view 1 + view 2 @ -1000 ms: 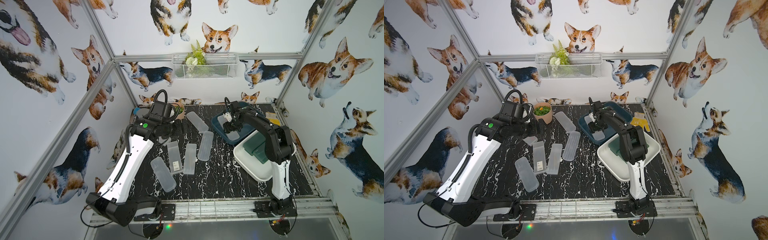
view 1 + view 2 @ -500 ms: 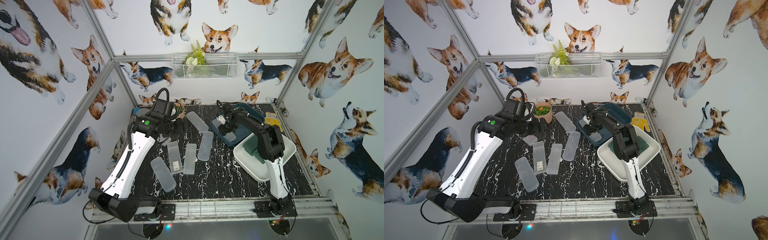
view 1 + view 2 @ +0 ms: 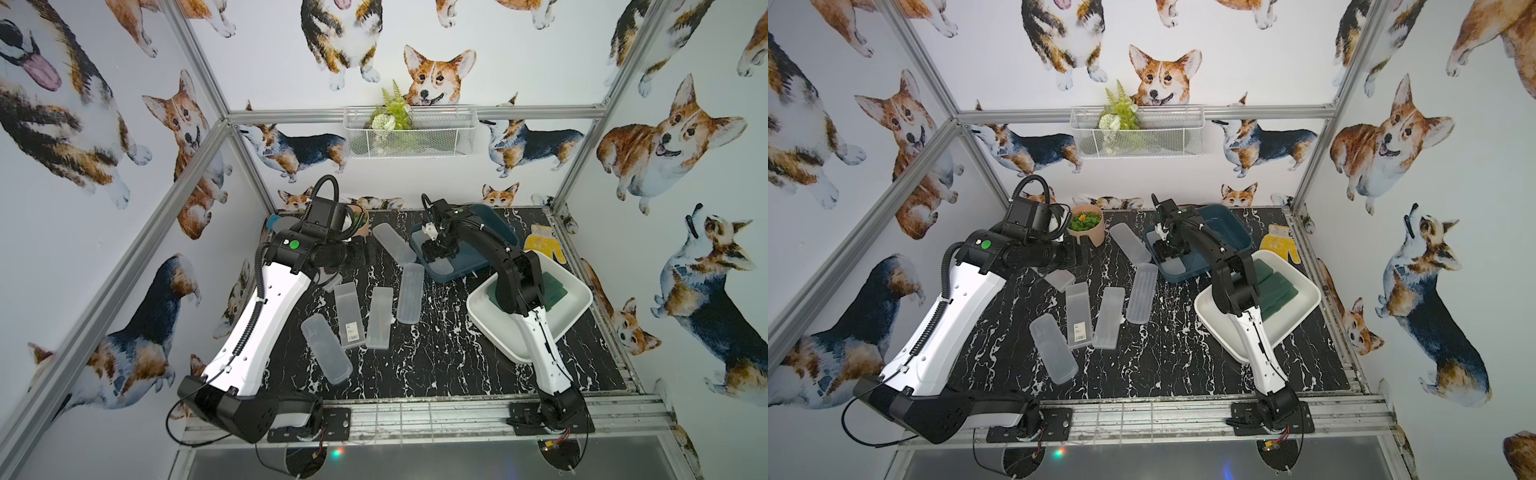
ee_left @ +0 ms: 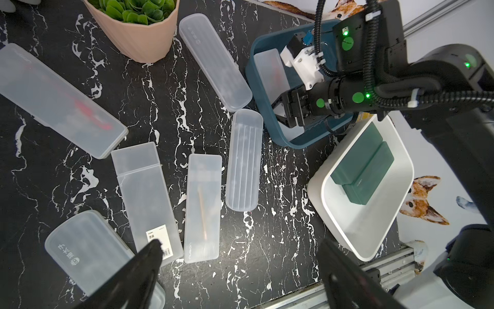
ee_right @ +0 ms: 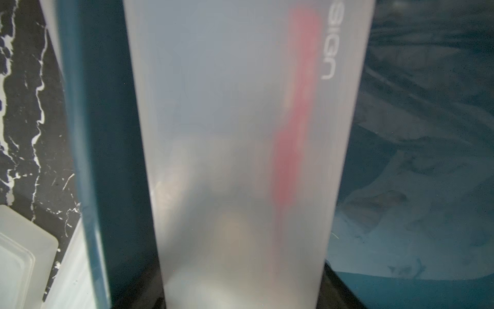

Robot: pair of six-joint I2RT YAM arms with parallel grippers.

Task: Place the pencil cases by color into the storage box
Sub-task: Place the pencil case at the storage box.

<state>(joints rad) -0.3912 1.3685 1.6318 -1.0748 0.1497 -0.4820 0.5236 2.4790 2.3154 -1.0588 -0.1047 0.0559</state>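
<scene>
My right gripper [image 3: 439, 254] is shut on the end of a frosted pencil case [image 5: 240, 133] with a red item inside. It holds the case low inside the dark blue storage box [image 3: 500, 222], close to that box's left wall [image 5: 80, 133]. Several frosted pencil cases lie on the black marble table [image 3: 436, 353]; a ribbed one [image 3: 410, 293] is nearest the box and another [image 4: 58, 99] has red inside. Dark green pencil cases [image 3: 1273, 286] sit in the white tray [image 3: 577, 299]. My left gripper [image 4: 240, 244] hangs open and empty above the table.
A peach pot of green plants [image 3: 1086, 228] stands at the back left beside my left wrist. A yellow glove [image 3: 544, 245] lies at the back right behind the tray. A wire basket [image 3: 407, 133] hangs on the back wall. Metal frame rails edge the table.
My right gripper has carried the frosted case leftward inside the blue box, up to its left wall. The left arm has shifted only slightly and stays open.
</scene>
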